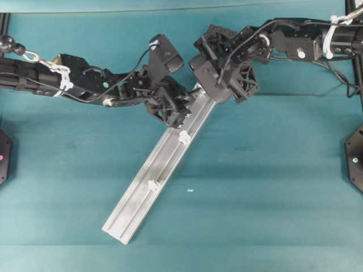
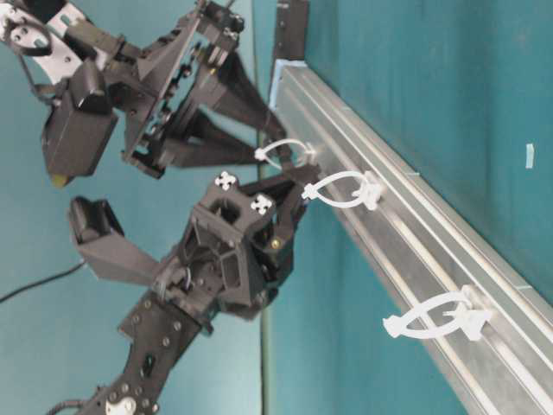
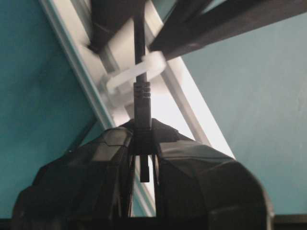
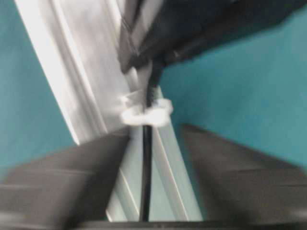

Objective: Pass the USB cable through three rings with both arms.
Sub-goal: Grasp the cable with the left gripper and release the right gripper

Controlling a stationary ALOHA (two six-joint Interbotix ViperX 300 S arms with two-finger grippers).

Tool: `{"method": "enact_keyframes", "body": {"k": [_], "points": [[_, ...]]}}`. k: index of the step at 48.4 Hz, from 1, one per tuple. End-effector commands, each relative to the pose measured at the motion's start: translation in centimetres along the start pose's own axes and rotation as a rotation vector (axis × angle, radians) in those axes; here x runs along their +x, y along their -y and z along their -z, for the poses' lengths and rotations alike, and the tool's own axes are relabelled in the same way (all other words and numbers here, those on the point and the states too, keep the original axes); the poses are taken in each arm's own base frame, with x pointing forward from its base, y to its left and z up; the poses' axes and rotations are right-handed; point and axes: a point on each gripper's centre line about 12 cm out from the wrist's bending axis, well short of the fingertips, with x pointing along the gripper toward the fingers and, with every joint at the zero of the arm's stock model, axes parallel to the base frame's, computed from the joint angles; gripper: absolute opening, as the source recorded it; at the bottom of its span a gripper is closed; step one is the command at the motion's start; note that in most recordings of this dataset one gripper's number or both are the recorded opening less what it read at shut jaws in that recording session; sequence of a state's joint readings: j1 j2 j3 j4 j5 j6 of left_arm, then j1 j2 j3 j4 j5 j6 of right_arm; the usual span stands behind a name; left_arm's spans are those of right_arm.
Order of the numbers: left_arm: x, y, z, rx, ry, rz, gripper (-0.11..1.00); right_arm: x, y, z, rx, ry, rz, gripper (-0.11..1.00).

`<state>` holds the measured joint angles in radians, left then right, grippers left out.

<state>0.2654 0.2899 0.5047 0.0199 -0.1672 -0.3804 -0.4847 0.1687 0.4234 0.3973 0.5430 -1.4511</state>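
From my station this reads as a robotics lab test cell, not a home or shop. The bench (image 1: 272, 170) is covered in plain teal matting with nothing domestic on it. Two black arms, the left arm (image 1: 68, 79) and right arm (image 1: 306, 39), reach in from opposite sides of the aluminium rail (image 1: 147, 187), dressed with loose wiring and white cable ties (image 1: 63, 76). Black mounting plates (image 1: 354, 156) sit at the bench edges either side of the rail, and white clip rings (image 2: 346, 190) are fixed along it like a test fixture.
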Motion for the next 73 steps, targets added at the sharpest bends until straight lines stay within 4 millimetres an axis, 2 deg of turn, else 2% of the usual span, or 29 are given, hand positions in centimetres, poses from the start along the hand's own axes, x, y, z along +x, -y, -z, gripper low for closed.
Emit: {"method": "enact_keyframes", "body": {"k": [1, 9, 16, 24, 39, 50, 63, 73], "points": [[-0.7, 0.6, -0.8, 0.001, 0.024, 0.015, 0.08, -0.2, 0.0, 0.0, 0.062, 0.003, 0.018, 0.88], [-1.4, 0.6, -0.6, -0.048, 0.022, 0.016, 0.08, -0.5, -0.5, 0.3, 0.120, 0.003, 0.050, 0.83], [-1.9, 0.8, 0.6, -0.067, -0.004, 0.018, 0.08, -1.0, -1.1, 0.2, 0.122, 0.013, 0.093, 0.83], [-2.5, 1.8, 0.8, -0.056, -0.005, 0.039, 0.08, -1.5, -1.5, 0.0, 0.115, 0.023, 0.122, 0.83], [-3.9, 3.6, 0.2, -0.037, 0.019, 0.080, 0.08, -2.5, -2.0, -2.3, 0.062, 0.073, 0.184, 0.83], [-4.5, 3.5, 0.0, -0.039, 0.029, 0.083, 0.08, -2.0, -2.7, -4.1, 0.019, 0.104, 0.208, 0.82], [-4.6, 3.6, 0.1, -0.038, 0.026, 0.083, 0.08, -0.6, -3.3, -3.9, 0.015, 0.086, 0.175, 0.79], [-4.6, 3.5, 0.0, -0.039, 0.028, 0.083, 0.08, 0.1, -3.1, -3.8, 0.018, 0.084, 0.198, 0.75]]}}
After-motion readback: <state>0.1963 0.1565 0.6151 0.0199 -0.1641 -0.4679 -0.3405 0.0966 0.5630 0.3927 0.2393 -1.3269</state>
